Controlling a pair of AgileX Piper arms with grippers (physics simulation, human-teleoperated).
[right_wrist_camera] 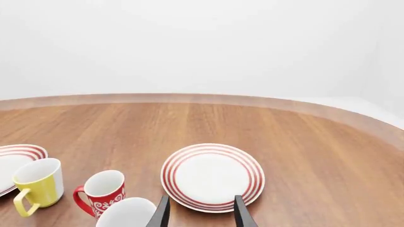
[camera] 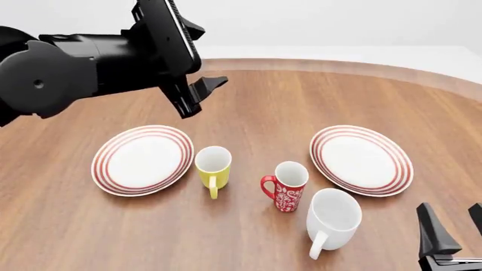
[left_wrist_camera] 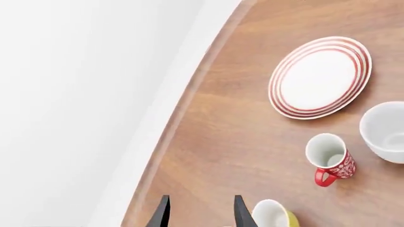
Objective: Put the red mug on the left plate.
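Round wooden tabletop point(camera: 301, 96); the left plate point(camera: 142, 160) — white, red-ringed — is seen bare. The slim red mug with white floral pattern point(camera: 286, 186) stands upright between the plates, untouched. Left gripper point(camera: 197, 96) is raised, fingers apart, empty; right gripper point(camera: 452, 226) likewise parted. Grasp and transfer are judged outstanding.

Both arms are rendered in glossy black. The left arm point(camera: 75, 68) is built of rounded housings with a small round recess, ending in a flat-sided left claw point(camera: 200, 93). The right claw point(camera: 452, 228) has tapered, pointed black fingers.
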